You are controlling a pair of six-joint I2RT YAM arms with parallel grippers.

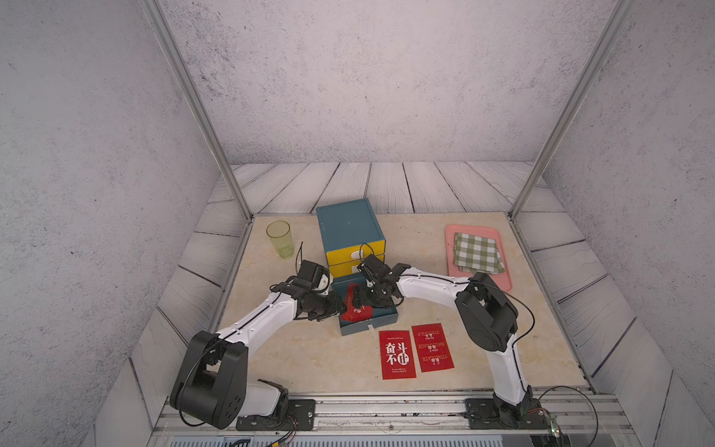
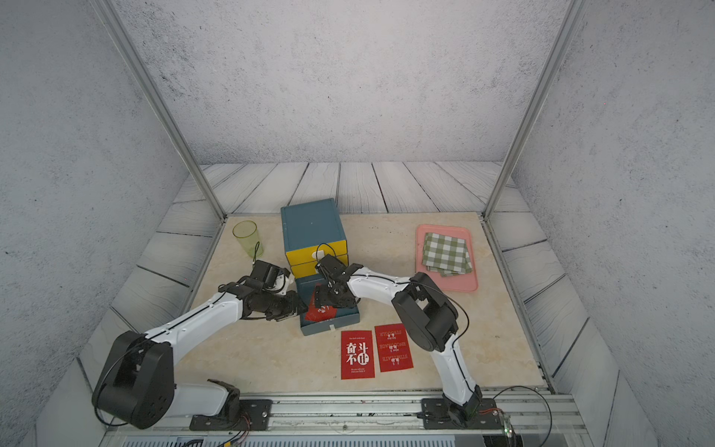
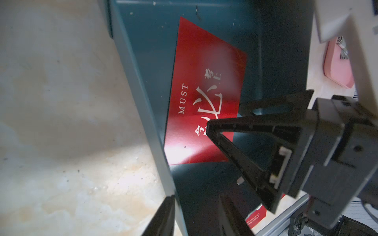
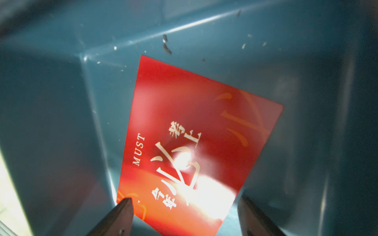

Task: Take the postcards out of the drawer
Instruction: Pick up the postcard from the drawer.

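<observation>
The blue drawer (image 1: 369, 327) (image 2: 332, 324) stands pulled out of the cabinet's bottom. One red postcard (image 1: 358, 314) (image 3: 204, 81) (image 4: 194, 112) lies tilted inside it, leaning toward the left wall. My right gripper (image 1: 361, 300) (image 4: 185, 199) is down in the drawer, open, with a finger on either side of that card's near end. My left gripper (image 1: 340, 309) (image 3: 196, 197) is open and straddles the drawer's left wall (image 3: 143, 81), one finger outside and one inside. Two more postcards (image 1: 397, 354) (image 1: 432, 347) lie flat on the table in front of the drawer.
The blue cabinet (image 1: 350, 224) with yellow upper drawers stands behind the open drawer. A green cup (image 1: 279, 239) is at the back left. A pink tray (image 1: 450, 255) with a checked cloth (image 1: 478, 251) sits at the right. Frame posts edge the table.
</observation>
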